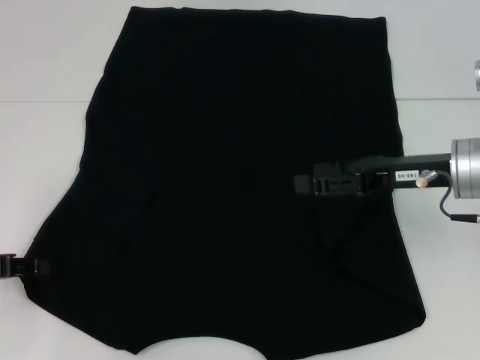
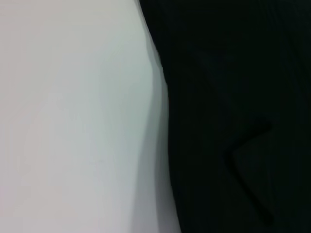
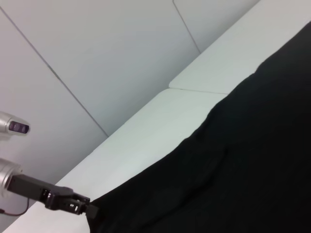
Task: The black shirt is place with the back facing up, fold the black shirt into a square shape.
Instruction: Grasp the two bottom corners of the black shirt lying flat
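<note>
The black shirt (image 1: 225, 187) lies spread over the white table, plain side up, and fills most of the head view. My right gripper (image 1: 302, 184) reaches in from the right over the shirt's middle right. It hangs open above the cloth, and creases run below it. At the lower left edge, my left gripper (image 1: 13, 266) is closing on the tip of the left sleeve, which is drawn out to a point. The right wrist view shows the left gripper (image 3: 90, 211) meeting the shirt (image 3: 233, 160) at its edge. The left wrist view shows only the shirt's edge (image 2: 233, 121).
The white table (image 1: 45, 135) shows bare to the left, along the far side and to the right of the shirt. A seam between table panels (image 3: 199, 91) runs near the shirt's far end. Grey wall panels stand behind.
</note>
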